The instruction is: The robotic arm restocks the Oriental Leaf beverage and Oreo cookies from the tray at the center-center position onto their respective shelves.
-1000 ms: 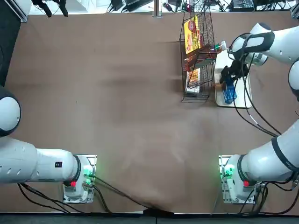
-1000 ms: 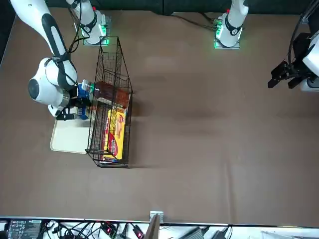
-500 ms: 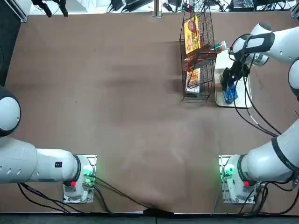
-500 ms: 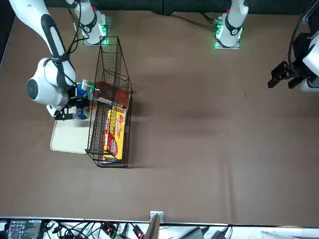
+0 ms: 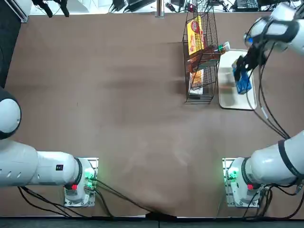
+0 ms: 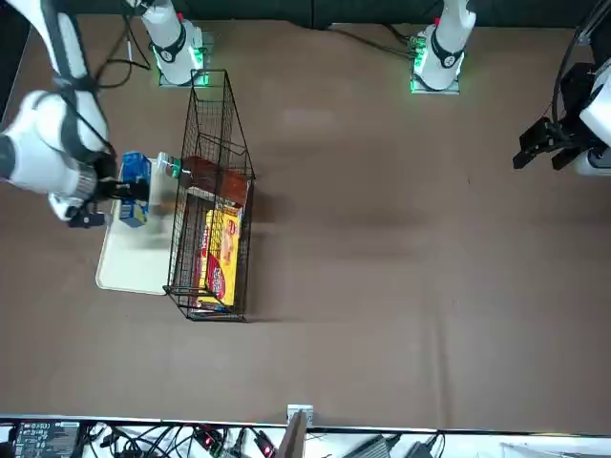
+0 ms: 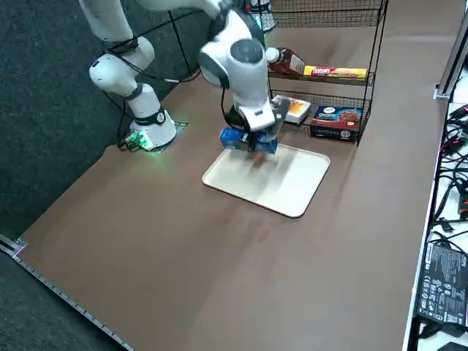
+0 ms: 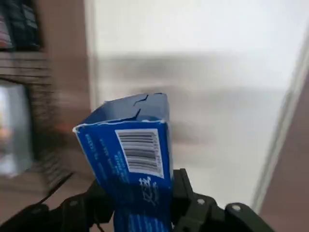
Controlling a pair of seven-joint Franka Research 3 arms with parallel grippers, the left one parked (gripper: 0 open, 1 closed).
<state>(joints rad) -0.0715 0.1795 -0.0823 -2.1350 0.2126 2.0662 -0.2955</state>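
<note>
Right end effector (image 8: 142, 205) closed on the Oreo cookies (image 8: 135, 164), fingers parted by the pack's width; pack is above the tray (image 7: 274, 183). Oriental Leaf beverage (image 7: 287, 60) lies on an upper tier of the shelves (image 7: 322, 82), on the worktop (image 5: 128, 123).

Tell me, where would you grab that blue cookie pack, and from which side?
I'd come from above, pinching two opposite long sides. The pack is a slim box with flat, narrow faces, so it should sit snugly between two fingers. The right gripper, over the tray, already holds it across its narrow width.
</note>
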